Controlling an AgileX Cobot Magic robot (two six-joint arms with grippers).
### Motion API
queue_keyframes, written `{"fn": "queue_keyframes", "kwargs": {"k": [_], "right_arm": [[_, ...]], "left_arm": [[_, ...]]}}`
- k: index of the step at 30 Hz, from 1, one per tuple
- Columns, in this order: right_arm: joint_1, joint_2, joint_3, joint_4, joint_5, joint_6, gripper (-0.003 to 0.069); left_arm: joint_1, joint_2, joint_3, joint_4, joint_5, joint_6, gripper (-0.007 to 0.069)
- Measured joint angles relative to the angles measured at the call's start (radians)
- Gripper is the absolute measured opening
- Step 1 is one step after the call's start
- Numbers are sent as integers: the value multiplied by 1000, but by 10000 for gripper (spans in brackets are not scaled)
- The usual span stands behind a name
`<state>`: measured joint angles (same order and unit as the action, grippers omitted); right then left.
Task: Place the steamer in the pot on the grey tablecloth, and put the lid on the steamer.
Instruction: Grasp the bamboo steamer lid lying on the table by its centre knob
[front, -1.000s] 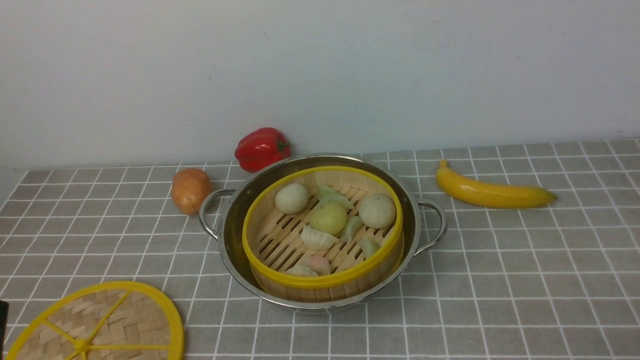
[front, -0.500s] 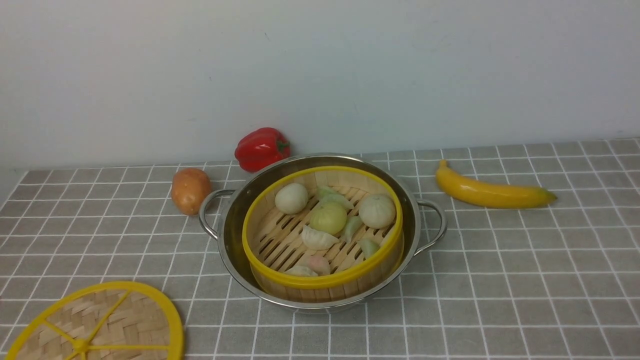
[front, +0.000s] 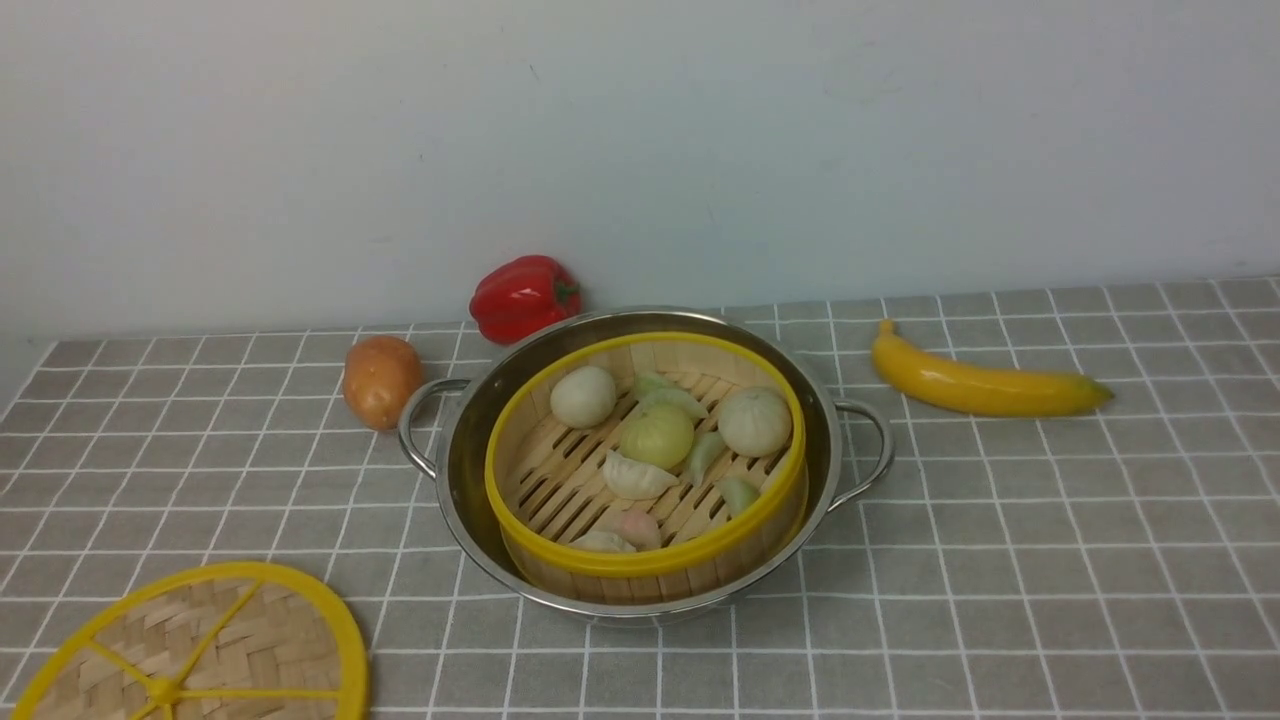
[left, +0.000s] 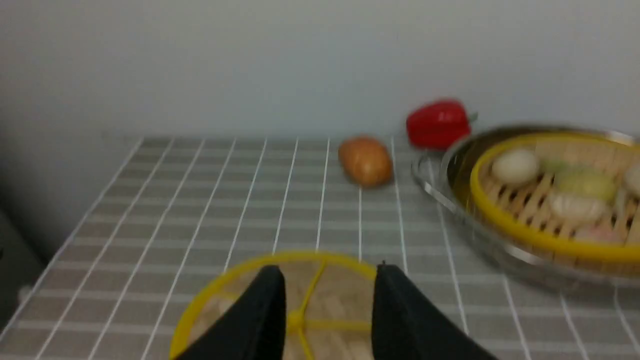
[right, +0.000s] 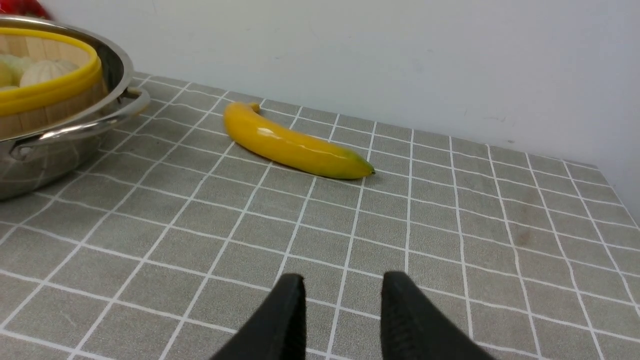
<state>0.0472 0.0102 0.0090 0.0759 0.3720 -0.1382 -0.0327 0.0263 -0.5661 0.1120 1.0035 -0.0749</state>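
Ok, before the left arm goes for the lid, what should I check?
1. Round slat-walled bamboo steamer seated inside the wide stainless-steel pot: ok.
2. Nothing lying across the steamer's yellow rim: ok.
3. Flat woven yellow-rimmed lid lying free on the grey checked tablecloth: ok.
4. Left tool open, empty, the lid's hub showing between its fingers: ok.
5. Left tool's height above the lid: cannot tell.
6. Right tool open, empty, away from the pot: ok.
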Motion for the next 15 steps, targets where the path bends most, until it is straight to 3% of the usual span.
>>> {"fn": "queue_keyframes", "kwargs": {"k": [3, 9, 15], "right_arm": [[0, 0, 0, 0, 0, 0, 240], [0, 0, 0, 0, -1, 0, 240], [0, 0, 0, 0, -1, 3, 240]], "left_arm": [[0, 113, -89, -2, 187, 7, 243], [0, 378, -200, 3, 213, 50, 243], [-7, 753, -265, 3, 212, 367, 243]]}}
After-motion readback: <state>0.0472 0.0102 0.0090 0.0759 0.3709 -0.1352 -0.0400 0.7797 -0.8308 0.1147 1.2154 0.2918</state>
